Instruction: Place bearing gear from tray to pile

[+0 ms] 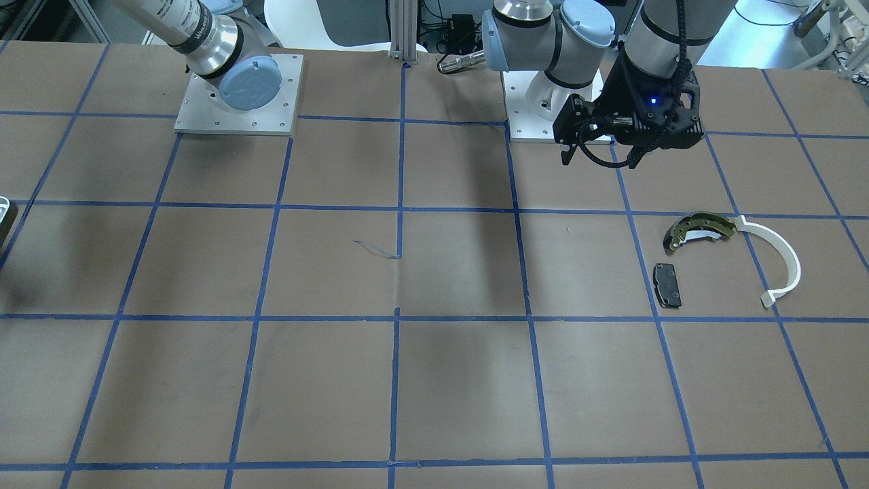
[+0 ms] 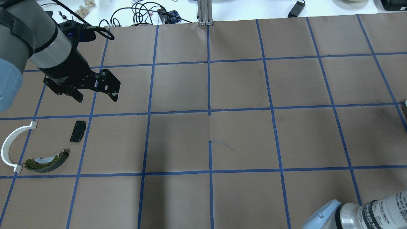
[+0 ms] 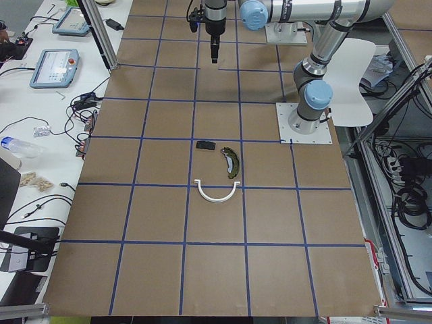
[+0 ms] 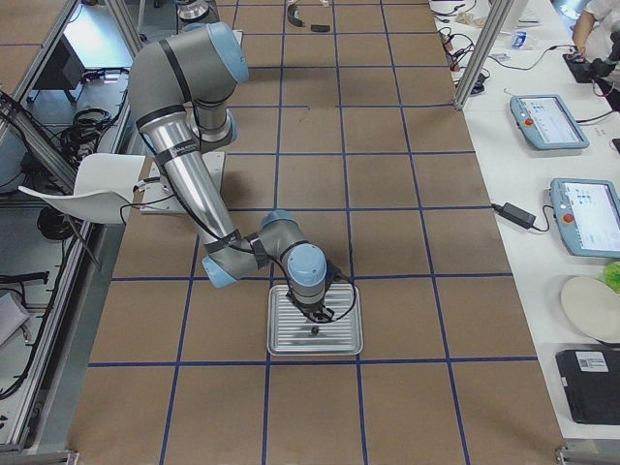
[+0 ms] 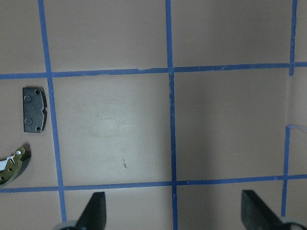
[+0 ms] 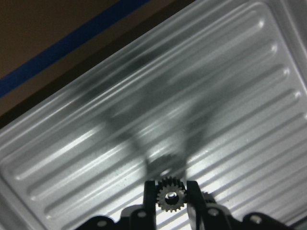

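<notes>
**Bearing gear pinched in my right end effector over the tray, left end effector wide open**

My right end effector (image 6: pixel 171 188) is closed on the bearing gear (image 6: pixel 171 197), a small toothed wheel clamped between both fingers over the ribbed silver floor of the tray (image 6: pixel 216 96); I cannot tell whether the gear touches the tray. In the overhead view the tray is at the 3 o'clock end of the counter (image 2: pixel 241 140) and the pile (image 1: pixel 699 229) lies well apart at 9 o'clock. In the pile, the olive brake shoe (image 2: pixel 47 162) sits at 7 o'clock of the black pad (image 2: pixel 78 131), with the white arc strip (image 2: pixel 9 149) at the shoe's 9 o'clock. My left end effector (image 2: pixel 95 95) hovers empty with its fingers spread wide, at 1 o'clock of the pad.
</notes>
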Robot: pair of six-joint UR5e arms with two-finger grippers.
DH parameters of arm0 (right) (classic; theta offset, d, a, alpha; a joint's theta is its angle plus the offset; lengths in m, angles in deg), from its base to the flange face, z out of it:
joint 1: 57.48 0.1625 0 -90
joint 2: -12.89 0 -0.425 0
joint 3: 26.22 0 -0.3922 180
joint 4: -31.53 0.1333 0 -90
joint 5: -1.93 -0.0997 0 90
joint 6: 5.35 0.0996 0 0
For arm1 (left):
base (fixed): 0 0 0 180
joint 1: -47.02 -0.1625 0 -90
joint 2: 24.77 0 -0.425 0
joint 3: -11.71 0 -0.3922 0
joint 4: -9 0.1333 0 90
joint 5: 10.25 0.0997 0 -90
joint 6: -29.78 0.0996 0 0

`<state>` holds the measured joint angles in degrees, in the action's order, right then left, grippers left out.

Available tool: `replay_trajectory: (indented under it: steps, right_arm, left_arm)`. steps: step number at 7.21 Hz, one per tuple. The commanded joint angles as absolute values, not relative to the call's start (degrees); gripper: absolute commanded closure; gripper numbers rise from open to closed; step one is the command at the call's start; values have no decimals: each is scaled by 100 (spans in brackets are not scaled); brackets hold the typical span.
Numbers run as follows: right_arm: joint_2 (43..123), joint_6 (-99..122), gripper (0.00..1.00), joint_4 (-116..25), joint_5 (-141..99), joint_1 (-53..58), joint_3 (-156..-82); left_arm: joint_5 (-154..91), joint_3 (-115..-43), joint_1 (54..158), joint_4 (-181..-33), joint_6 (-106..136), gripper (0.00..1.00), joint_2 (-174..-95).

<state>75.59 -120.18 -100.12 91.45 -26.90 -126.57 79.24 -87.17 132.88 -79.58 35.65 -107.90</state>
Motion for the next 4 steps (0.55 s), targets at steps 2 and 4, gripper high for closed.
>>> replay_trajectory:
  steps: [2,4]
  right_arm:
    - [8738,-10086,70,-8699,8692,-1676,-12685]
    - [9547,-8001,69,-8143,8718,88,-12685]
  left_arm:
    - [7957,-8822,13288,-7924,3602,0,-10739]
    - [7958,-8874,13288,-7916,3602,0,-10869]
